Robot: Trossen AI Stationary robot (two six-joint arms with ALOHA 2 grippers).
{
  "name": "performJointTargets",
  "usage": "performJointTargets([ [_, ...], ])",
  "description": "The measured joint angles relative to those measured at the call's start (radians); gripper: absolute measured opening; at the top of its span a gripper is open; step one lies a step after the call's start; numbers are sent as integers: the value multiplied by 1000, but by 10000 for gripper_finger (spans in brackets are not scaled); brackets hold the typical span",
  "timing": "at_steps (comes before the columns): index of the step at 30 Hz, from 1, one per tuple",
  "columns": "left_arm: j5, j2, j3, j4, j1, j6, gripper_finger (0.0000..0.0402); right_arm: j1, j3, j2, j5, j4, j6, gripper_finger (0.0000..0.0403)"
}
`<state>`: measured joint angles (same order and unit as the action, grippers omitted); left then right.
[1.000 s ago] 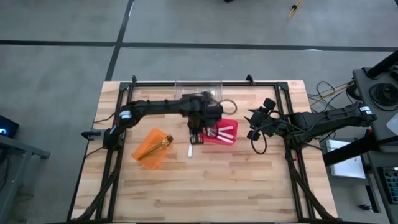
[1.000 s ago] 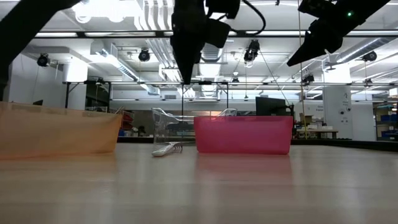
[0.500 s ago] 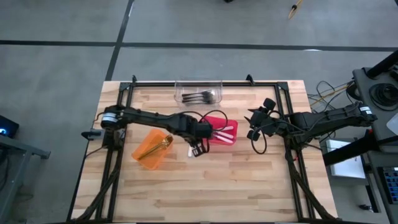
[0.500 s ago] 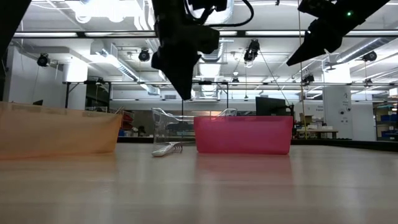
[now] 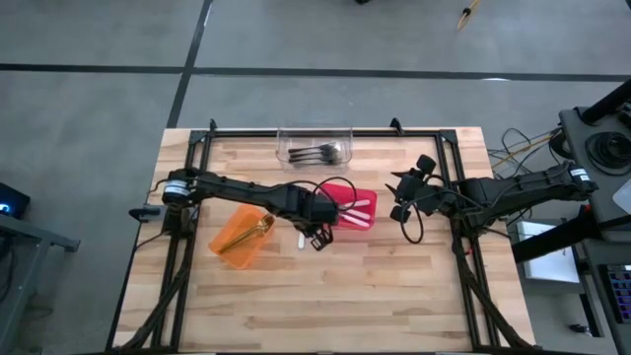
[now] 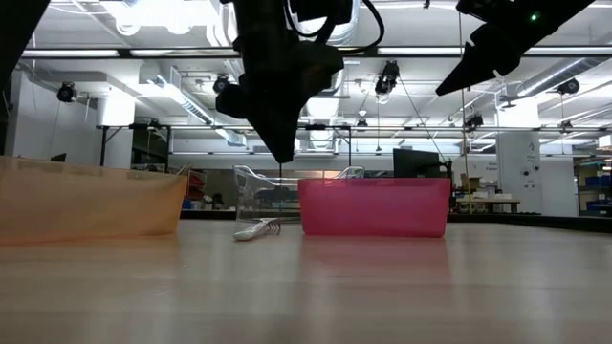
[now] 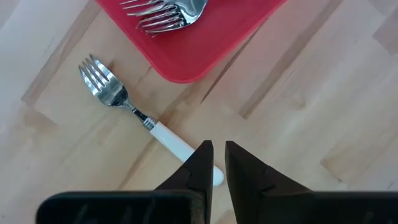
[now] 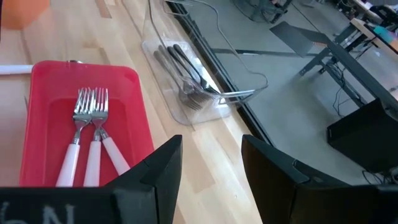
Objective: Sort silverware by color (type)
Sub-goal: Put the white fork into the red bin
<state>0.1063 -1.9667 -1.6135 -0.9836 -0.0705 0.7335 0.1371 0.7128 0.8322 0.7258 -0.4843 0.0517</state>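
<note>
A: Pale butcher-block table (image 5: 394, 286), boards jointed in strips, matte grain; behind it an open hall with strip lights and ducting. What sits on the wood?

B: Three bins. An orange translucent bin (image 5: 240, 235) holds a gold utensil (image 5: 258, 228). The red bin (image 5: 367, 219) is glossy plastic with rounded corners and holds white-handled forks (image 8: 87, 134), three in the right wrist view, with shiny steel tines. The clear bin (image 5: 315, 145) near the table's far edge holds dark forks (image 5: 320, 153).

A: Anything loose?

B: One fork (image 7: 146, 121) lies flat on the table just beside the red bin's corner: polished four-tine head, slim steel neck, smooth white handle.

A: Left gripper?

B: Left gripper (image 7: 214, 155) hangs over the handle end of that fork, its dark wedge fingers drawn almost together with only a thin slit between, nothing in them. The low view shows it above the table.

A: Right?

B: Right gripper (image 5: 402, 194) waits raised near the table's right edge, fingers spread, empty.

A: Legible writing?

B: Partial pale letters on the right gripper's body in its wrist view, cut off; unreadable.
</note>
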Motion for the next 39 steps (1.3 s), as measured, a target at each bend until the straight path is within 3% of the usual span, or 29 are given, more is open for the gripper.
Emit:
performJointTargets([
  [20, 70, -7, 44, 9, -25, 124, 171, 0, 0, 0, 0, 3, -27, 157],
  [39, 175, -62, 121, 39, -35, 178, 178, 0, 0, 0, 0, 70, -105, 157],
])
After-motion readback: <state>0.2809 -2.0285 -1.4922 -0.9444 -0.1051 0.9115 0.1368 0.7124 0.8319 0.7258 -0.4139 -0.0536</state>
